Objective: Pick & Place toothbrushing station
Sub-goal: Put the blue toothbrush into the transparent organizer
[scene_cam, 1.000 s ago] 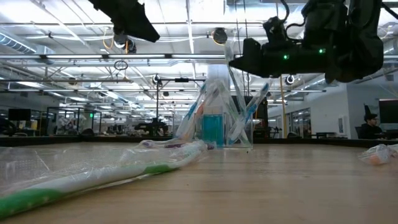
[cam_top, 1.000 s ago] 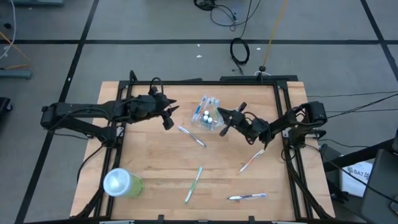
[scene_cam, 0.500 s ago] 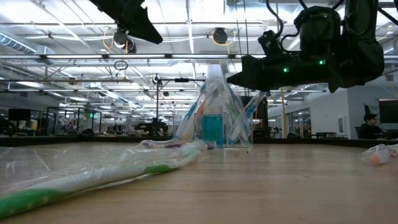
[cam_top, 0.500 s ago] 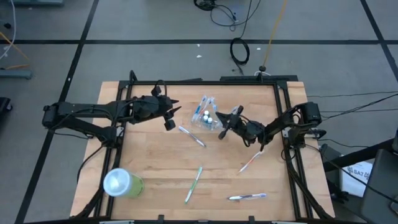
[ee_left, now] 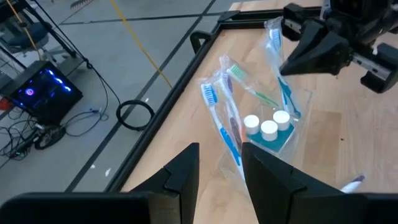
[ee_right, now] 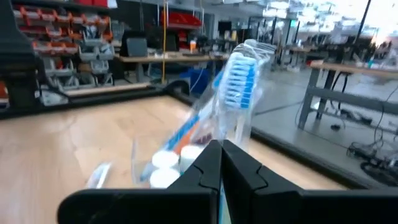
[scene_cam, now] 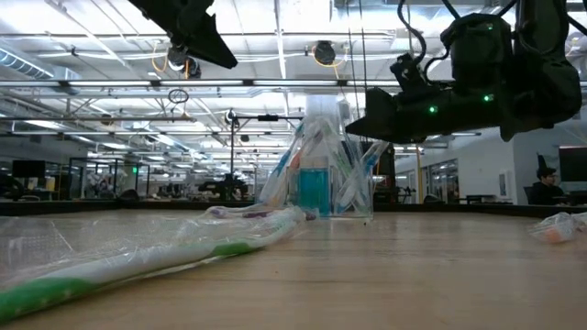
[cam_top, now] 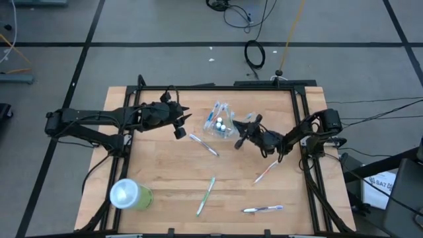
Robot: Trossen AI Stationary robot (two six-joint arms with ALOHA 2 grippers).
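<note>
- Here the cup stands upright at the table's far middle, holding wrapped brushes and white-capped tubes, likely the collecting point.
- Right gripper hangs just beside the cup; jaws look pressed together in its wrist view, a wrapped blue-bristled brush between them.
- Left gripper hovers on the cup's other side, jaws slightly spread, empty, probably waiting.
- Loose brushes lie apart on the table: one near the cup, a green one, a pink one, one at the near edge.
- Tumbler sits at the near left corner.
- Hard to tell: whether the right fingertips touch the cup; wrapping blurs brush count.
</note>
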